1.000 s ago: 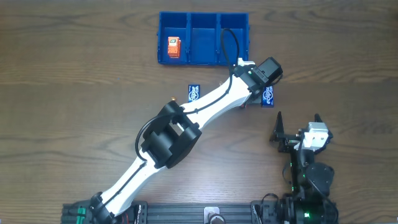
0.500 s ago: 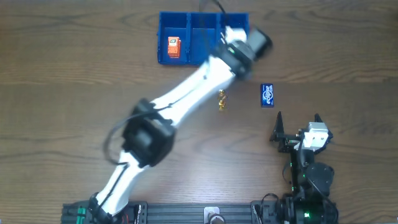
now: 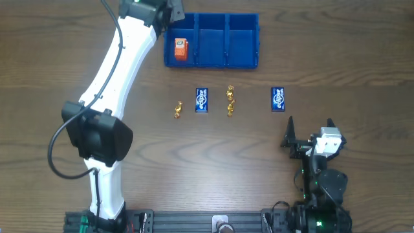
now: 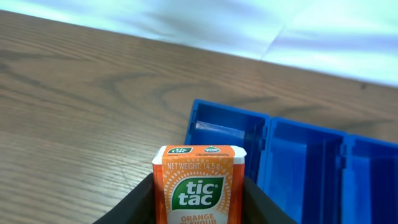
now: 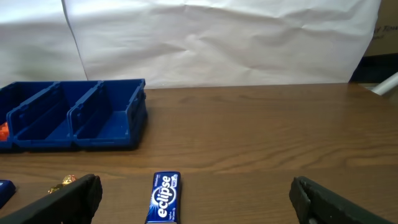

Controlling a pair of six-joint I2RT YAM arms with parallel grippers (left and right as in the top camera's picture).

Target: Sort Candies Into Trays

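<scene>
- Orange box (image 4: 199, 186) is sitting upright between the left gripper's (image 4: 199, 200) fingers, which are clamping it on both sides.
- Left gripper (image 3: 155, 10) is hanging at the far left, near the left end of the tray (image 3: 211, 63); can't tell if it's over the compartment or just beside it.
- Second orange box (image 3: 180, 48) is lying in the tray's left compartment; the middle and right compartments are holding nothing.
- Tray is sitting at the far side of the table (image 3: 362, 71).
- Row nearer than the tray, left to right: gold candy (image 3: 178, 110), blue pack (image 3: 202, 99), two gold candies (image 3: 229, 92) (image 3: 230, 108) one behind the other, second blue pack (image 3: 278, 98).
- Right gripper (image 3: 309, 129) is sitting near right with its fingers spread wide, gripping nothing, just nearer than the second blue pack (image 5: 163, 197) and apart from it.
</scene>
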